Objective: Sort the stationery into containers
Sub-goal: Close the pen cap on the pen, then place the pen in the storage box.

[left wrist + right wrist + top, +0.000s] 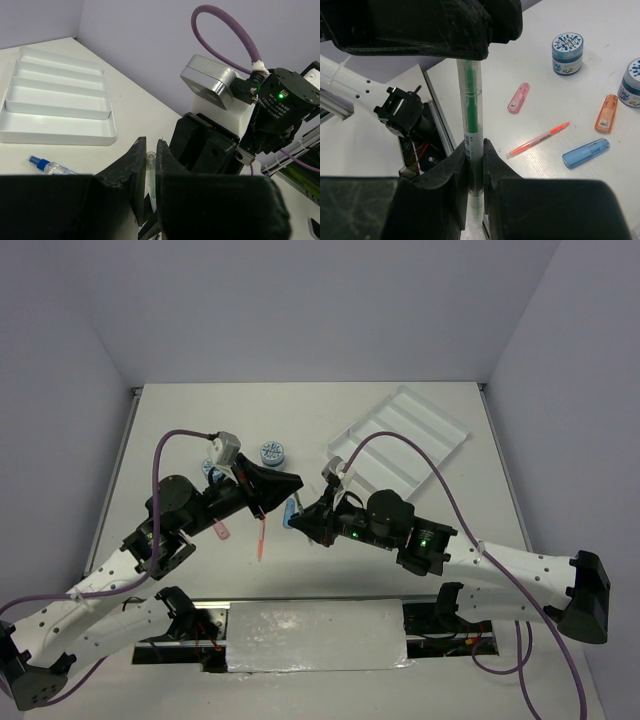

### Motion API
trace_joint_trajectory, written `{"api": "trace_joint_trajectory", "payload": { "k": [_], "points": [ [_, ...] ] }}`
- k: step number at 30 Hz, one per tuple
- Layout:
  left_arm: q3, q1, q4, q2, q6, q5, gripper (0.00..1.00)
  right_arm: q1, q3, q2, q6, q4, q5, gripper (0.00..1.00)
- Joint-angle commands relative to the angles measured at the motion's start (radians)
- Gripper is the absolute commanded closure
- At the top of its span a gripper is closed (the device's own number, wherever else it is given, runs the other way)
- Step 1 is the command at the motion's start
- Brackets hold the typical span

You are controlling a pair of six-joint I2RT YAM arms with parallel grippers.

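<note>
- The tray (405, 430) lies well beyond both sets of fingers, on the far side of the right gripper (474, 150). I see nothing in any of its four compartments, so I judge the sorting barely begun.
- The right gripper is pinched almost shut on the lower body of the green pen (469, 95).
- The left gripper (151, 150) is closed to a narrow slit on the pen's other end. Both grip one pen in the air between them; I read it as a handover.
- Two tubs (567, 52) (632, 82) stand on the table (180, 420), well apart from either grip.
- The bottle (50, 166) lies between my left fingers and the tray.
- The orange pen (537, 140) and the pink (518, 97), orange (606, 113) and blue (586, 152) capsules lie loose below my right fingers, all left to sort.
</note>
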Motion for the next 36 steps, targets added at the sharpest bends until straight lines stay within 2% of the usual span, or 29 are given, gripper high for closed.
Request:
{"api": "trace_joint_trajectory", "payload": {
  "k": [1, 7, 9, 12, 24, 29, 30, 31, 32, 33, 34, 35, 36],
  "points": [
    [0.014, -0.003, 0.05, 0.004, -0.002, 0.025, 1.0, -0.002, 0.051, -0.001, -0.01, 0.03, 0.008, 1.0],
    [-0.003, -0.003, 0.045, 0.05, -0.019, 0.042, 1.0, -0.014, 0.151, 0.026, -0.066, 0.016, 0.058, 1.0],
    [-0.021, -0.003, 0.064, 0.064, -0.028, 0.068, 1.0, -0.052, 0.218, 0.046, -0.08, 0.012, 0.035, 1.0],
    [-0.052, -0.003, 0.065, 0.084, -0.051, 0.072, 1.0, -0.113, 0.302, 0.095, -0.071, 0.021, -0.078, 1.0],
    [-0.211, -0.064, 0.124, 0.122, -0.089, 0.072, 1.0, -0.248, 0.58, 0.203, -0.102, -0.053, -0.16, 1.0],
    [-0.225, -0.078, 0.082, 0.085, -0.088, 0.002, 1.0, -0.27, 0.558, 0.208, -0.135, -0.072, -0.191, 1.0],
    [-0.187, -0.078, -0.001, 0.073, -0.085, -0.035, 1.0, -0.271, 0.524, 0.211, -0.178, -0.095, -0.196, 1.0],
    [-0.152, -0.078, -0.069, 0.062, -0.083, -0.169, 1.0, -0.272, 0.496, 0.211, -0.203, -0.102, -0.199, 1.0],
    [-0.109, -0.078, -0.15, 0.047, -0.083, -0.251, 0.86, -0.272, 0.46, 0.209, -0.226, -0.108, -0.18, 1.0],
    [0.004, -0.078, -0.244, 0.045, -0.1, -0.362, 0.63, -0.279, 0.376, 0.203, -0.264, -0.105, -0.164, 1.0],
    [0.076, -0.077, -0.448, 0.047, -0.117, -0.474, 0.22, -0.288, 0.329, 0.2, -0.275, -0.094, -0.147, 1.0],
    [0.227, -0.077, -0.558, 0.067, -0.176, -0.697, 0.04, -0.31, 0.245, 0.2, -0.274, -0.076, -0.13, 1.0],
    [0.303, -0.074, -0.67, 0.08, -0.212, -0.804, 0.01, -0.363, 0.211, 0.209, -0.271, -0.07, -0.131, 1.0]
  ]
}}
